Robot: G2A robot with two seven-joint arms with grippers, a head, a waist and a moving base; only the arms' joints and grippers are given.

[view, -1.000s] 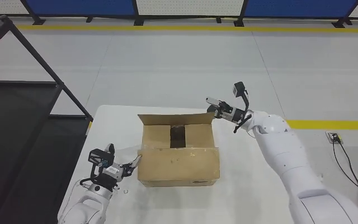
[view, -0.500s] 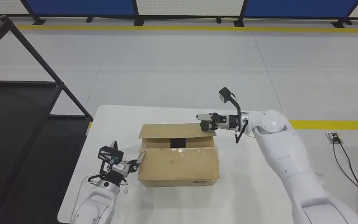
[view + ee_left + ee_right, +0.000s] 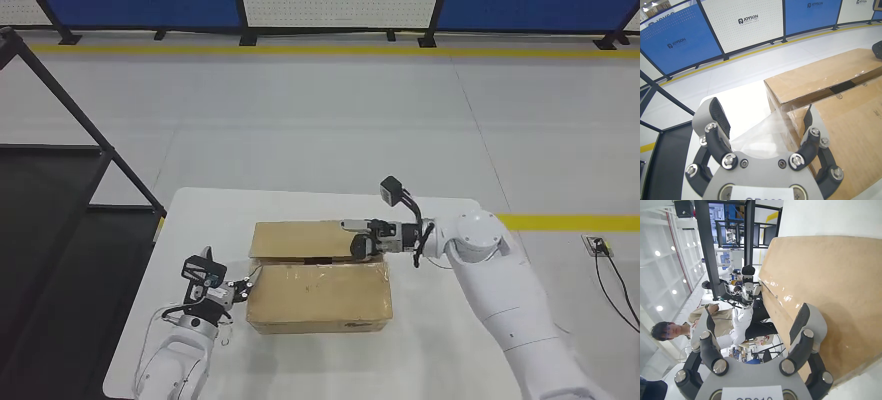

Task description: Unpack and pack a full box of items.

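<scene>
Push rear flap [image 3: 300,238] of cardboard box [image 3: 318,298] flat w/ R end effector [image 3: 352,238], open & empty; brace corner w/ open, empty L end effector [image 3: 243,288].

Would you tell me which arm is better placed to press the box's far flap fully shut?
Right: its open pincer rests against the far flap, while the left pincer sits at a near corner of the box.

White table [image 3: 210,222] with rounded corners; carries 1 brown cardboard box [image 3: 318,295] near its middle, flaps folded nearly shut.
</scene>
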